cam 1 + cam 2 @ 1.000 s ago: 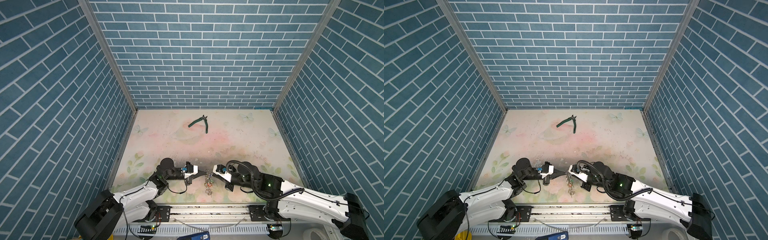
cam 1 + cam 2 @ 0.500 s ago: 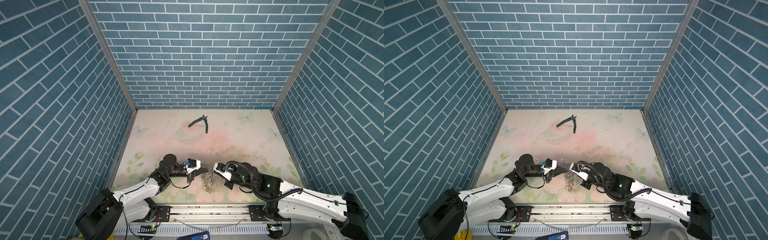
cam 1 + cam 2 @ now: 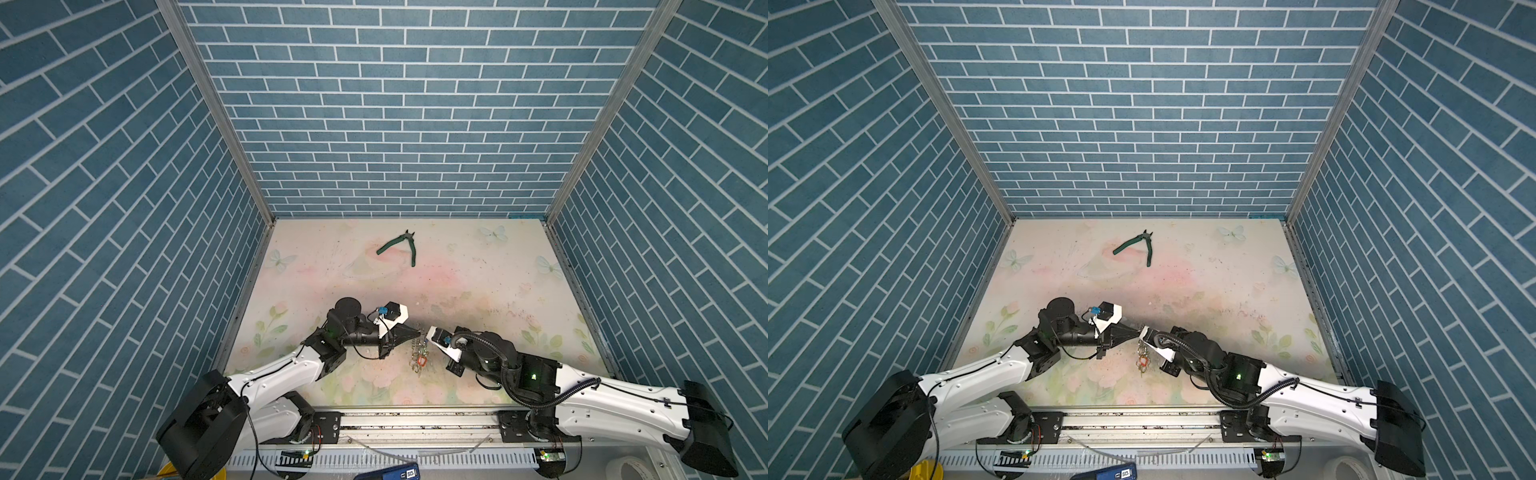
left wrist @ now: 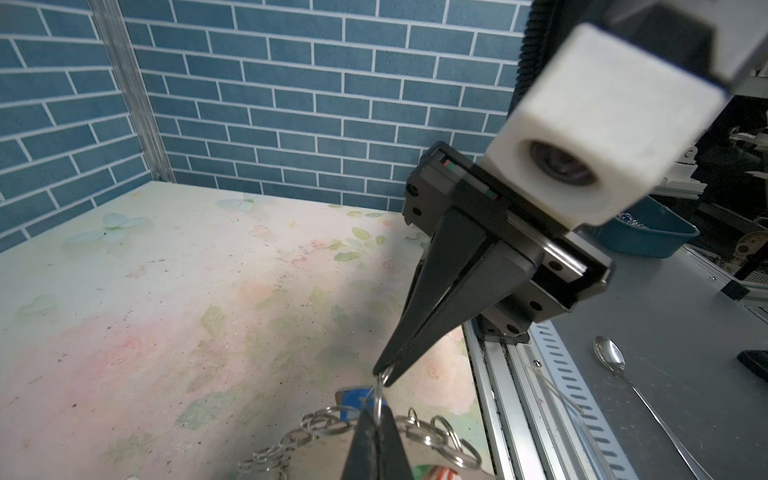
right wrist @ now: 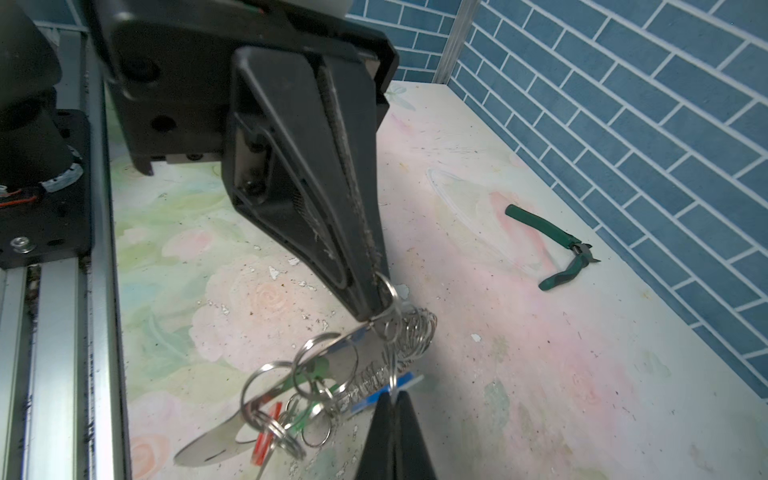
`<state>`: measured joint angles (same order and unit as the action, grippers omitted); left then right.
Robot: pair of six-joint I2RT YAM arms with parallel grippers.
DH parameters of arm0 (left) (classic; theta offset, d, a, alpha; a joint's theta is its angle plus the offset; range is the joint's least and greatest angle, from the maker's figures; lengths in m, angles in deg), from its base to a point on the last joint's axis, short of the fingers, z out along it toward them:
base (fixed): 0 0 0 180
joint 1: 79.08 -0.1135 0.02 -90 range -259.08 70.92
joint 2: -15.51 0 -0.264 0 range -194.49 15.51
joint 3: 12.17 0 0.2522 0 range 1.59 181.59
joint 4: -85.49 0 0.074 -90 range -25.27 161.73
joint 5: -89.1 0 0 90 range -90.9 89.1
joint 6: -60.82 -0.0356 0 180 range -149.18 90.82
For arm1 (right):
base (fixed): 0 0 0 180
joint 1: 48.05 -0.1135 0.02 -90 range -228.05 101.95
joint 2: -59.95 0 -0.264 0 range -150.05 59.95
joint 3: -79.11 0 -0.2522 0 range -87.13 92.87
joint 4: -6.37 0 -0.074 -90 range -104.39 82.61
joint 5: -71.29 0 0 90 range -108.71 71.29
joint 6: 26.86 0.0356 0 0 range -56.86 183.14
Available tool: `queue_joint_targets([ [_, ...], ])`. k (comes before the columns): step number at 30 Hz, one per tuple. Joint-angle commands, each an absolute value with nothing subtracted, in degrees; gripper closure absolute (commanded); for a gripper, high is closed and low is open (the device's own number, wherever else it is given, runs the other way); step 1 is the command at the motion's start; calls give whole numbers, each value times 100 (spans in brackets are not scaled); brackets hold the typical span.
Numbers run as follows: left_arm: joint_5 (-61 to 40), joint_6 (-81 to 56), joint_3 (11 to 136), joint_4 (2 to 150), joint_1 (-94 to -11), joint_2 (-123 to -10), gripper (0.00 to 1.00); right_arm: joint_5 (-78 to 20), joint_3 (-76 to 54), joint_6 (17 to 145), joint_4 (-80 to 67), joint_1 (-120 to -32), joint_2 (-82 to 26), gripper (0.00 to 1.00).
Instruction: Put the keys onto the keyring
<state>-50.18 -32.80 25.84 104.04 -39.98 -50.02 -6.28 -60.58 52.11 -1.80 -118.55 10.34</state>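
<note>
Right wrist view: the left gripper (image 5: 376, 313) is seen clenched on a small ring at the edge of the keyring (image 5: 291, 392). The keyring is hung from it and tilted down toward the table (image 5: 540, 374). Many silvery rings are strung along the keyring, and a red tag (image 5: 266, 434) and a green tag (image 5: 318, 370) are bunched at its lower part. Whether its lower end rests on the table cannot be told. The right gripper (image 5: 392, 399) is pressed shut, with a thin wire ring pinched at its tips. The keys (image 5: 386, 392) are found right at those tips, against the keyring's rings. Only their blue tag is shown clearly, and the key itself cannot be made out.

From the left wrist view, the right gripper is shown closed on the same thin ring. That ring is run on to the left gripper's own tips just beside it, and the blue tag is seen directly behind them.

In both top views the two grippers are met tip to tip above the front middle of the table, and the keyring is hung below them. The pliers (image 3: 399, 246) are laid well apart, near the back wall, with their handles spread.
</note>
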Motion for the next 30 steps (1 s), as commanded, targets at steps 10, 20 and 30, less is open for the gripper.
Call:
queue_joint_targets([
  [10,-4964,-2970,3027,9772,-4029,-5184,100,217,-6326,4775,531,-12033,1065,100],
  [20,-5034,-2743,3097,9872,-4079,-5337,100,140,-6357,4762,744,-12080,970,100],
  [30,-5033,-2560,3134,9939,-4190,-5348,100,118,-6445,4793,597,-12083,1057,100],
])
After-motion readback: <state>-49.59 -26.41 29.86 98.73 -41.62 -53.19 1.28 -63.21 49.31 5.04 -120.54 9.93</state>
